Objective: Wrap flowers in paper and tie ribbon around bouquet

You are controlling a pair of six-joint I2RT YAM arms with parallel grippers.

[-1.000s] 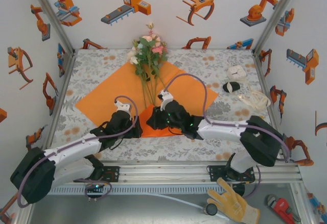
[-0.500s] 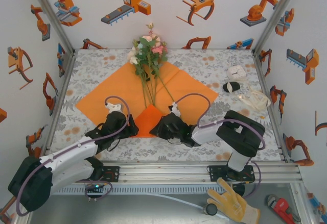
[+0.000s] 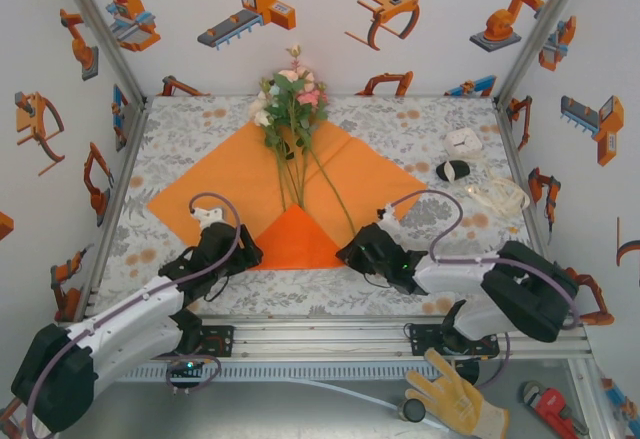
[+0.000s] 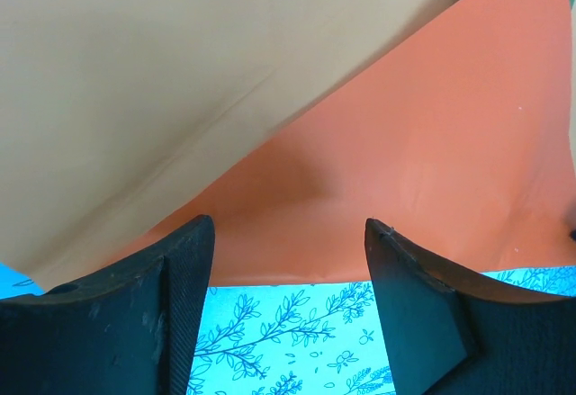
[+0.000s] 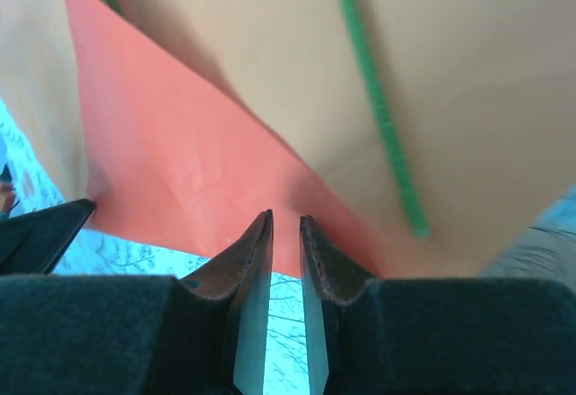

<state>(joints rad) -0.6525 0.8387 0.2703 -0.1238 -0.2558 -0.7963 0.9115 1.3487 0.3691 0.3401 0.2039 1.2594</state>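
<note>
While both tools sit at its near edge, the large bright orange matte paper sheet [image 3: 215,194] has its near corner folded up. Left gripper [image 4: 288,260]: wide open, empty, folded corner just ahead. Pink, white and cream flowers on thin green stems [image 3: 292,104]: farther ahead, between the 2 tools. Right gripper [image 5: 286,233]: jaws a narrow slit apart, nothing held, paper edge at its tips.

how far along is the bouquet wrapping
Done: the flowers lie on the paper, its near corner folded up toward the stem ends. In hand: left gripper and right gripper sit empty at that fold's base. Left: wrapping the sides around and tying the ribbon, lying untouched at the right.
</note>
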